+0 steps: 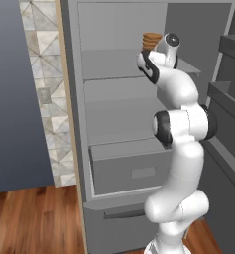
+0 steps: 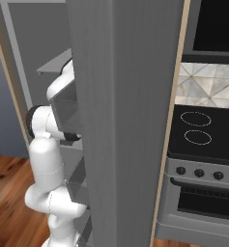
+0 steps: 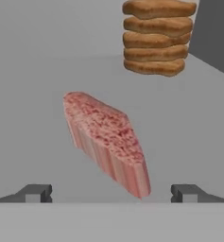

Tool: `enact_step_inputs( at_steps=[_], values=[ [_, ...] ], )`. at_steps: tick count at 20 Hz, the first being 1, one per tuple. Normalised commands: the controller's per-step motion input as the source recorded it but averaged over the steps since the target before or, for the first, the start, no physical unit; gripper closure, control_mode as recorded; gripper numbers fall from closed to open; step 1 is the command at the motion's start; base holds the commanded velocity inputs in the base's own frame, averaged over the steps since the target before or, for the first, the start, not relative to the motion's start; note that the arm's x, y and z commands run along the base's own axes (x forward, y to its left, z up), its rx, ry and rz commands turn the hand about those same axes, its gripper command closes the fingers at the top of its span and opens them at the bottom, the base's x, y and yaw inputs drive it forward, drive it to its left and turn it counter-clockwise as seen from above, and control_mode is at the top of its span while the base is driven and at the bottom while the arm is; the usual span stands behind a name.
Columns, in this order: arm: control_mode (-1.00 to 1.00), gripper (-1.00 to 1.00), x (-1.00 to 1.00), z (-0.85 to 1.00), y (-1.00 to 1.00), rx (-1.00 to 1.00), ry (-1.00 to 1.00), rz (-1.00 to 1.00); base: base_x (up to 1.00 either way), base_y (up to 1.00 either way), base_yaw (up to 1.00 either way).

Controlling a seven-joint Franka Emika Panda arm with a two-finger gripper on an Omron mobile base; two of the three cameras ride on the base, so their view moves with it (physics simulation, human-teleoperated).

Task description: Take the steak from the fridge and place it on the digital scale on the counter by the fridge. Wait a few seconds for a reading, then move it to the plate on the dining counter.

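Straight ahead of my pincer (image 3: 111,193), whose tips stand wide apart with nothing between them, lies the steak (image 3: 106,140) on the fridge shelf (image 3: 33,127). Its long axis runs slantwise across the gap, so I judge a wrist turn is needed.

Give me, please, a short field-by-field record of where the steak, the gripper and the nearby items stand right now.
steak: flat on a grey fridge shelf, untouched
gripper: open, fingertips either side of the steak's near end, not closed on it
stack of round brown discs: same shelf, behind the steak
fridge: open, arm reaching into the upper shelf
stove: right of the fridge
task stage: steak not yet picked
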Motion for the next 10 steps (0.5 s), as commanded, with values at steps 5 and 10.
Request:
enact_step_inputs(
  at_steps=[5,10],
  values=[
    [-1.00,-1.00,0.33,0.00,0.00,0.01,0.03,0.00,0.00,0.00,0.00],
    [-1.00,-1.00,0.34,0.00,0.00,0.00,0.01,0.00,0.00,0.00,0.00]
  ],
)
